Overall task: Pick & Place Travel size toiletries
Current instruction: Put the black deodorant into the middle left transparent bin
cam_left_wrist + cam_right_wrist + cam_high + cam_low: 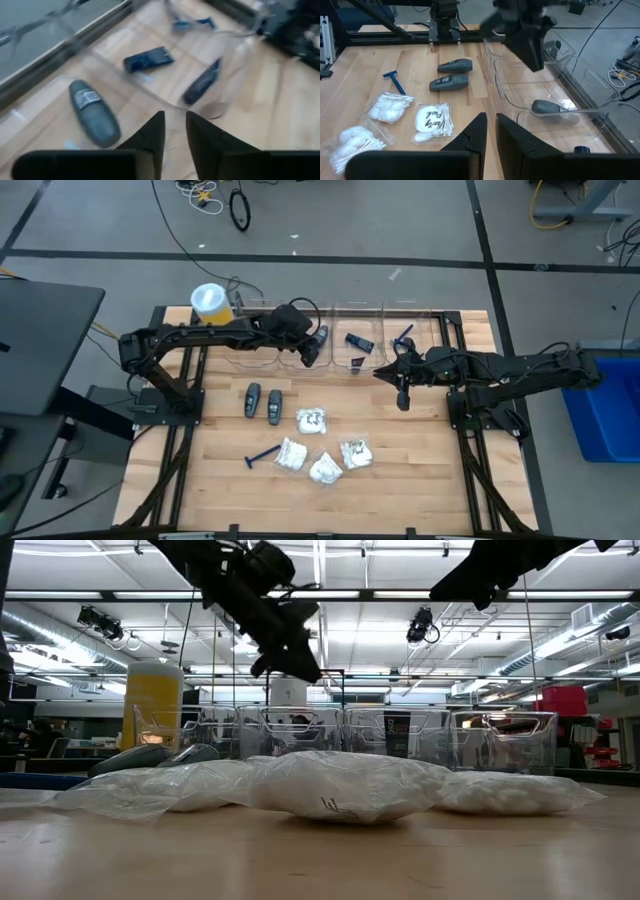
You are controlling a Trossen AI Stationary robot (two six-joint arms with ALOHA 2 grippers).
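Left gripper (312, 350) hangs over the far clear bins (262, 358), fingers nearly closed, empty. Right gripper (402, 398), closed and empty, waits right of centre.

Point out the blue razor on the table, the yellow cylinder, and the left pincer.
blue razor (263, 456): high view, on the middle of its handle.
yellow cylinder (211, 304): high view, on its white lid.
left pincer (318, 346): high view, midway between its fingertips.
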